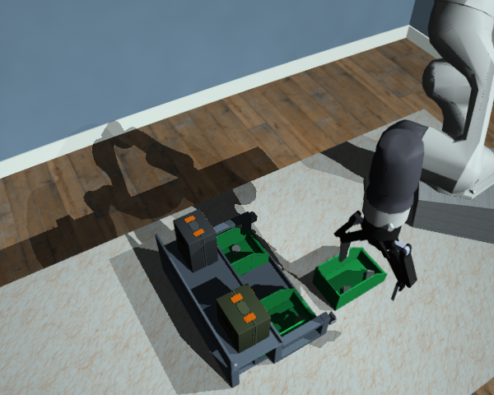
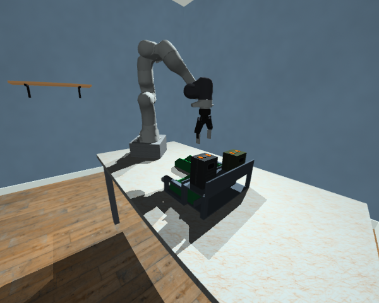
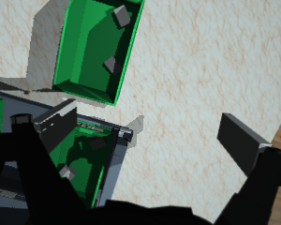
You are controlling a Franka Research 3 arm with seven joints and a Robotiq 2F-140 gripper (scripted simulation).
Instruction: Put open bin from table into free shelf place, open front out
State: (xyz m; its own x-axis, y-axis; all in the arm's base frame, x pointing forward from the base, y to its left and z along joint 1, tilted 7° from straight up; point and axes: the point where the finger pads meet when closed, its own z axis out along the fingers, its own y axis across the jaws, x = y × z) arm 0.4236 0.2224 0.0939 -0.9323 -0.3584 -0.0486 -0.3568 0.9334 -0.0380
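The green open bin stands level on the table to the right of the shelf, with two small grey parts inside. The dark grey shelf holds two green bins, a far one and a near one. The free place lies between them. My gripper is open and empty. It hangs well above the table, over the near side of the table's bin.
A black box and an olive box, both with orange latches, stand on the shelf's upper board behind the bins. The robot's base stands at the table's far right. The table's edge runs close beside the shelf.
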